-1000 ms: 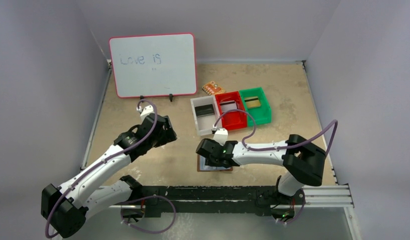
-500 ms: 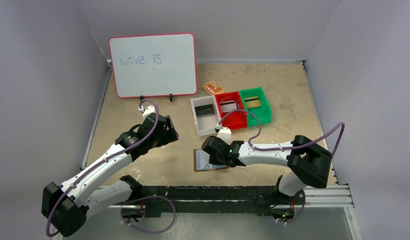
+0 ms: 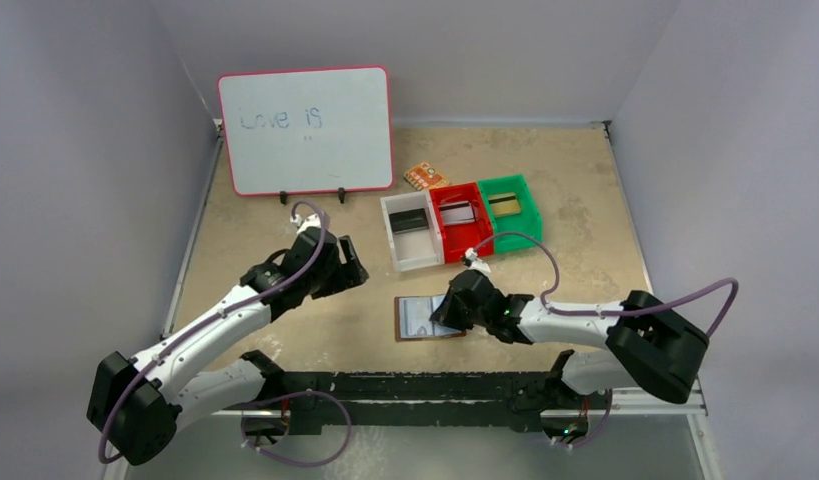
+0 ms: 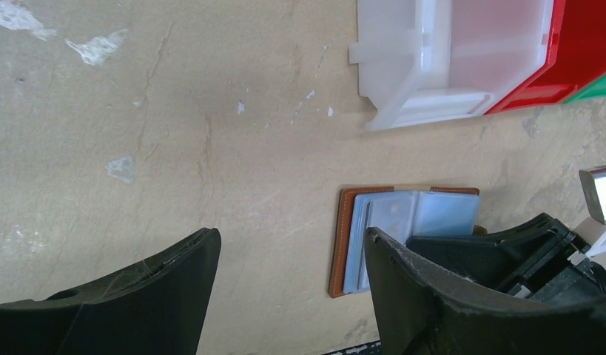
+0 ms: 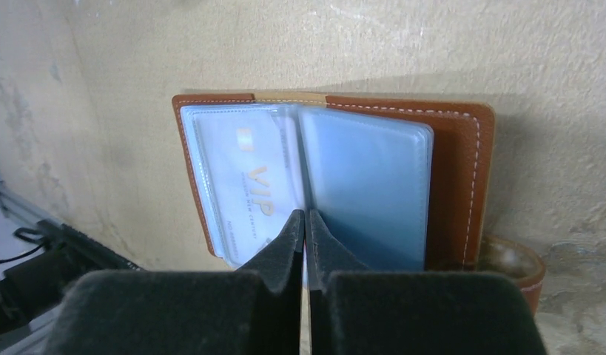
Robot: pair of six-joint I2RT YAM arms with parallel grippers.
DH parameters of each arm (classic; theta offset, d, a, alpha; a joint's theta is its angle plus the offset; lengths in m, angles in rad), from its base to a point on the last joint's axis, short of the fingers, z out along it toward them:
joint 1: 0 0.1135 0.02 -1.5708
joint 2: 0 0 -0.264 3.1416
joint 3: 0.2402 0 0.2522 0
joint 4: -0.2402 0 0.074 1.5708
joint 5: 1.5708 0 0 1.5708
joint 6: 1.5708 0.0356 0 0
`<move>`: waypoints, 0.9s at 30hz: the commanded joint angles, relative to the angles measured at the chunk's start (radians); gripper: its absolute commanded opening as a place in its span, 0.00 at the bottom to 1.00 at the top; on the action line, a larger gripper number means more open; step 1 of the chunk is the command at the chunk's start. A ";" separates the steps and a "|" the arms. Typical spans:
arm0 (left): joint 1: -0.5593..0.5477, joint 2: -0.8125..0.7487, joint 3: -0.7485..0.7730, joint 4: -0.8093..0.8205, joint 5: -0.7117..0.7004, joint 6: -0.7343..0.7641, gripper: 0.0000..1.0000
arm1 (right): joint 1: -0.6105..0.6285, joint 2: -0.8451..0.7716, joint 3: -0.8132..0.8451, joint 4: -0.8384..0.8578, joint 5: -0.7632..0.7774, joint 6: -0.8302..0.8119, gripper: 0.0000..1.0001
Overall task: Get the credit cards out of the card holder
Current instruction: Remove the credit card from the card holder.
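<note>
On the left, the left tool (image 3: 350,268) hangs over the tabletop (image 3: 575,180) with its fingers spread wide, holding nothing. Just right of it the brown card holder (image 3: 415,320) lies open flat near the front edge, with a pale credit card (image 5: 244,185) marked VIP in its left clear pocket. The right tool (image 5: 305,222) is pressed fully closed, its tips at the fold between the pockets.

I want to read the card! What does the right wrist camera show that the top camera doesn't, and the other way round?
Only the right wrist view: gold VIP lettering on a card inside a clear pocket, with the right jaws shut beside it. Only the top view: the whiteboard, white bin, red bin, green bin and orange packet. Both: the open brown card holder on the table.
</note>
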 commanded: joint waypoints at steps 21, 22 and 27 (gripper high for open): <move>-0.127 0.053 -0.039 0.218 0.055 -0.054 0.67 | -0.141 -0.073 0.000 0.051 -0.108 -0.137 0.39; -0.127 0.049 -0.039 0.212 0.046 -0.054 0.67 | -0.135 -0.064 0.021 0.026 -0.090 -0.150 0.40; -0.128 0.032 -0.036 0.188 0.016 -0.051 0.67 | -0.090 0.035 0.137 -0.108 -0.010 -0.183 0.43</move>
